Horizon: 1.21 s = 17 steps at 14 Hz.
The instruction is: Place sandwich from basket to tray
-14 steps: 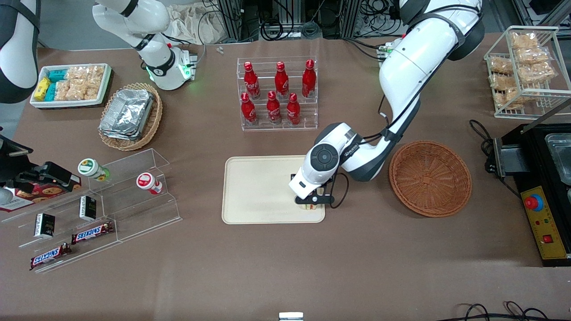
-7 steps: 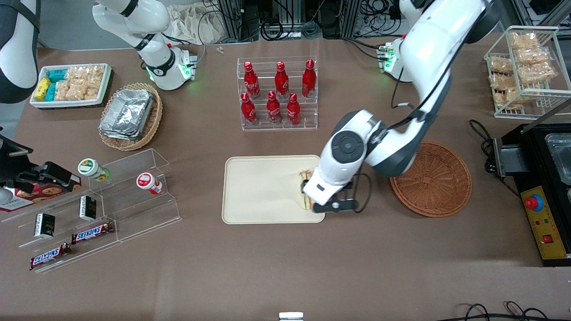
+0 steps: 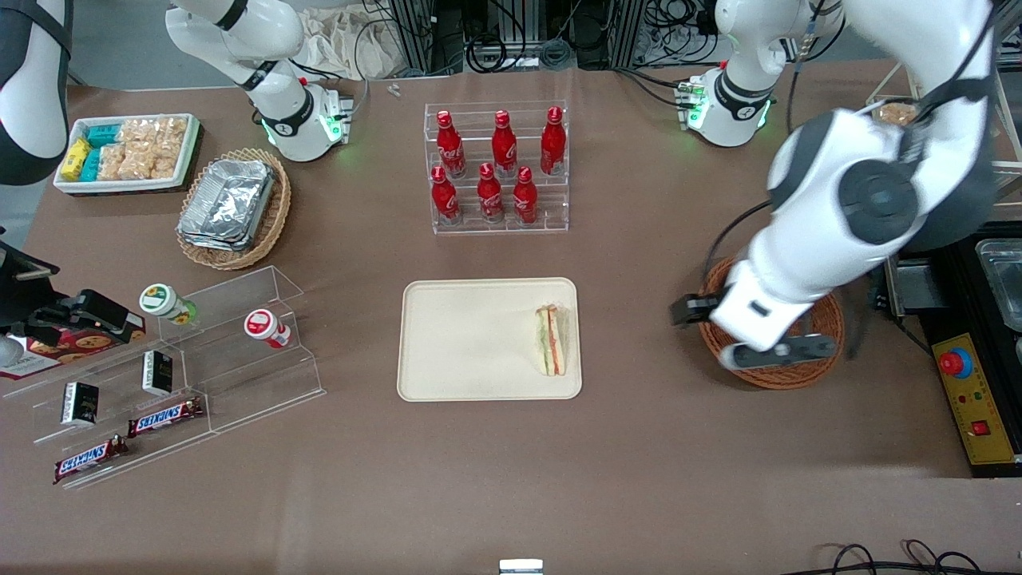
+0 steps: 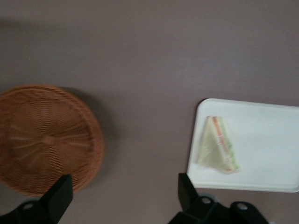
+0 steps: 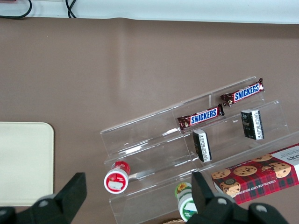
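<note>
We find the sandwich (image 3: 550, 340) standing on its edge on the tray (image 3: 471, 335), against the tray's edge nearest the basket (image 4: 44, 137). The basket holds nothing. The pincer (image 4: 122, 198) hangs spread and empty above the tabletop between basket and tray. We judge the placement complete; nothing remains but parking the arm.

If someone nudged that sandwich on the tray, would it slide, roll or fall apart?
The sandwich stands on its edge on the smooth tray, so it would probably slide, not roll. Its layered wedge looks soft and may squash or shift. The open gripper hangs over the tabletop, not touching it.
</note>
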Each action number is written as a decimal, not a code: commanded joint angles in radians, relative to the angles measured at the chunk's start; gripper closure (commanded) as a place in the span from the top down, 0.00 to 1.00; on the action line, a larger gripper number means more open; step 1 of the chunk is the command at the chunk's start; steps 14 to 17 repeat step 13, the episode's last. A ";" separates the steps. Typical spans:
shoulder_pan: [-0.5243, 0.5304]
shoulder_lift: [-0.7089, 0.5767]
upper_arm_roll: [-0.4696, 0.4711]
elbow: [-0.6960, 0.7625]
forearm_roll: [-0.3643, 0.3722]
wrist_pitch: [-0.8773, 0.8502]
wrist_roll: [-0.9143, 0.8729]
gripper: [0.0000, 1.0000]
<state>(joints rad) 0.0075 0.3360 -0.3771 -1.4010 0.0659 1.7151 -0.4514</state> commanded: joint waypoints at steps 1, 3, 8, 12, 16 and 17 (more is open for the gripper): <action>0.000 -0.109 0.133 -0.101 -0.061 -0.006 0.188 1.00; -0.001 -0.179 0.236 -0.182 -0.078 -0.003 0.360 1.00; 0.011 -0.323 0.354 -0.410 -0.100 0.087 0.591 1.00; 0.015 -0.298 0.377 -0.359 -0.078 0.055 0.649 1.00; 0.017 -0.270 0.377 -0.317 -0.078 0.028 0.681 1.00; 0.017 -0.270 0.377 -0.317 -0.078 0.028 0.681 1.00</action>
